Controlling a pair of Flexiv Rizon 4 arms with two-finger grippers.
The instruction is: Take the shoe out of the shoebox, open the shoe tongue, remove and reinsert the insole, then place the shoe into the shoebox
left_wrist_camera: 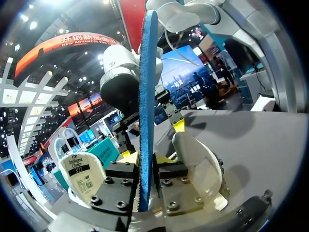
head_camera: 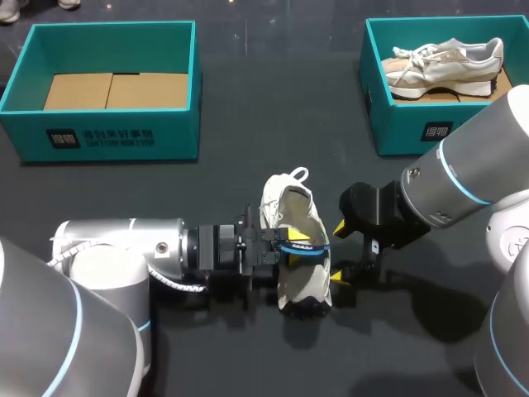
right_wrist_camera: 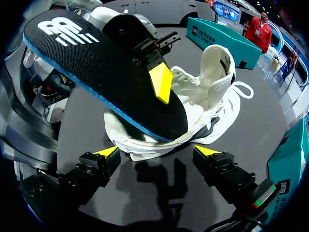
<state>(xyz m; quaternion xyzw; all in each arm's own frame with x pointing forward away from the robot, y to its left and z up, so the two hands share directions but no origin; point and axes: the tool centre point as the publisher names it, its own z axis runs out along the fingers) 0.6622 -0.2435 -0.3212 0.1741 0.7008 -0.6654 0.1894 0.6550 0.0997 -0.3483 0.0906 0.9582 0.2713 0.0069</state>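
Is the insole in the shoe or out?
Out: the left gripper is shut on the insole, held over the shoe, one end at its opening.

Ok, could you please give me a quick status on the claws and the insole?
Left claw shut on insole, one end at shoe. Right claw open, shoe just ahead. Nothing in the way.

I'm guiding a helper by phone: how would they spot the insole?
At the middle of the dark table lies a white shoe. The insole is pinched in the left gripper over it: a thin sheet, black on top with a blue edge, unlike the white shoe.
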